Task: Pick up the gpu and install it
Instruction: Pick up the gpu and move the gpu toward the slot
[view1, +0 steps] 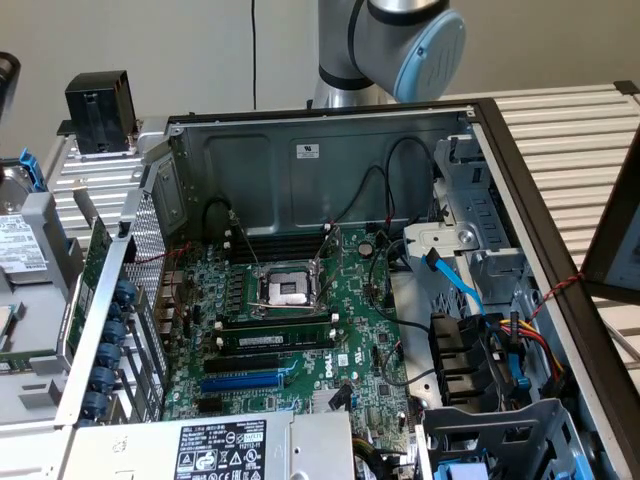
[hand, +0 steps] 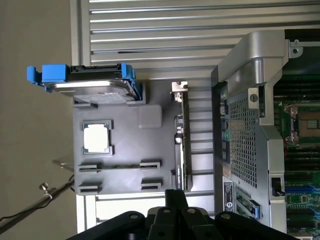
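Gripper (hand: 175, 198) pinched closed, empty; gpu (hand: 180, 142) on edge at tray (hand: 125, 150) rim; case (hand: 242, 130) just beside.

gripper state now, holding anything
gripper: open or shut cannot be told; nearest the gpu, which stands on edge in the gray tray.

Soft, even light falls from above in the exterior view, with no hard shadows. The slatted table (view1: 570, 130) on the exterior view's right is bright, while the inside of the computer case (view1: 300, 160) is dimmer, darkest among the cables (view1: 470, 350). In the wrist view the table slats look nearly washed out, the processor (hand: 96, 136) glares white on the grey tray (hand: 125, 165), and the gpu (hand: 181, 145) at the tray's edge stands in shade
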